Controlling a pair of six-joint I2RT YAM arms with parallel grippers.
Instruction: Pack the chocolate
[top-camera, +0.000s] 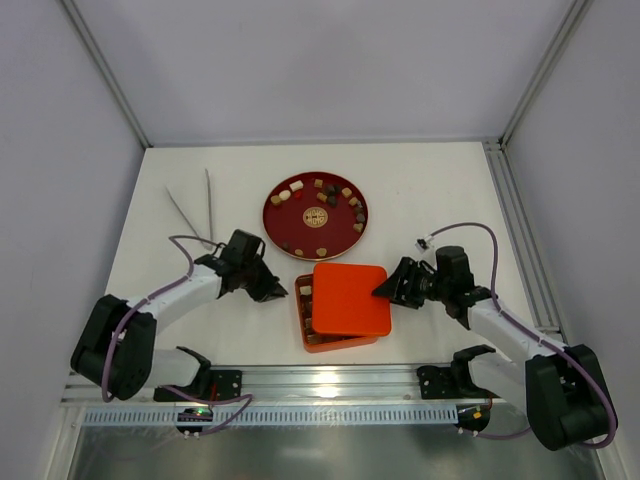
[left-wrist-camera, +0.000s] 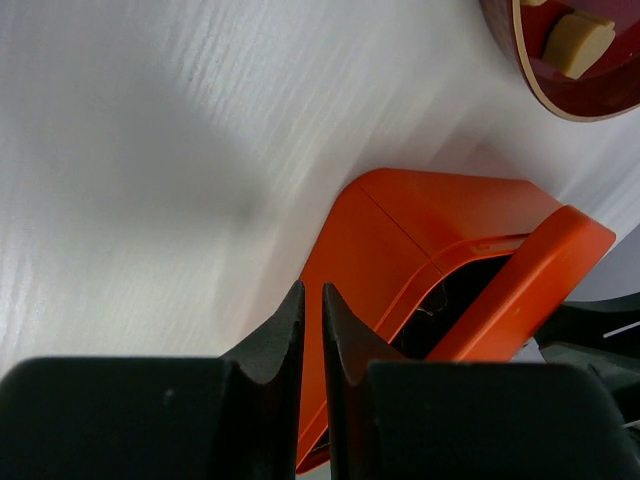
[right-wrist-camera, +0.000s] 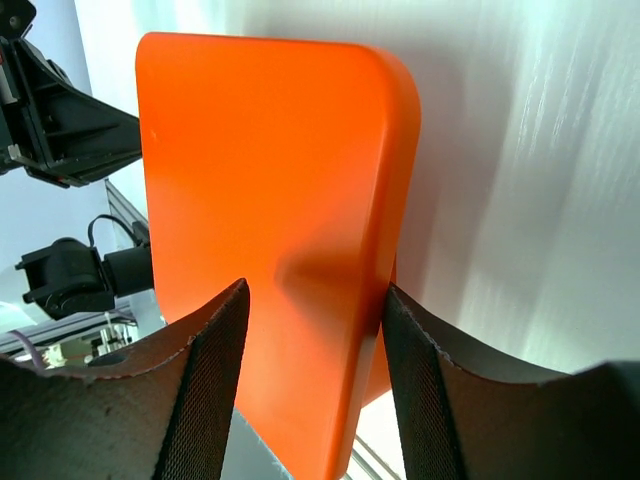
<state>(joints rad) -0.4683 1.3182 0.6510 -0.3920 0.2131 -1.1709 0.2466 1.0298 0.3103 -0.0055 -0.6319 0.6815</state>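
Right end effector (right-wrist-camera: 314, 292) is closing on the right rim of the orange lid (top-camera: 350, 298), fingers on either side; probably one above and one below, though the wrist view is too close to be sure. Left end effector (top-camera: 272, 290) is closed to a thin slit and holds nothing, tips just beside the left wall of the orange box (top-camera: 335, 343).

Lid lies skewed over the box, shifted right, leaving a strip open along the box's left side. Both arms flank the box closely. Widest stretch of white table (top-camera: 440, 190) lies far right of the red plate (top-camera: 272, 215). White walls on three sides, metal rail (top-camera: 330, 378) at the near edge.

Chocolate (top-camera: 345, 200): most pieces ring the plate, beyond the box; a few show in the open strip. Two thin sticks (top-camera: 208, 195) lie left of the plate.
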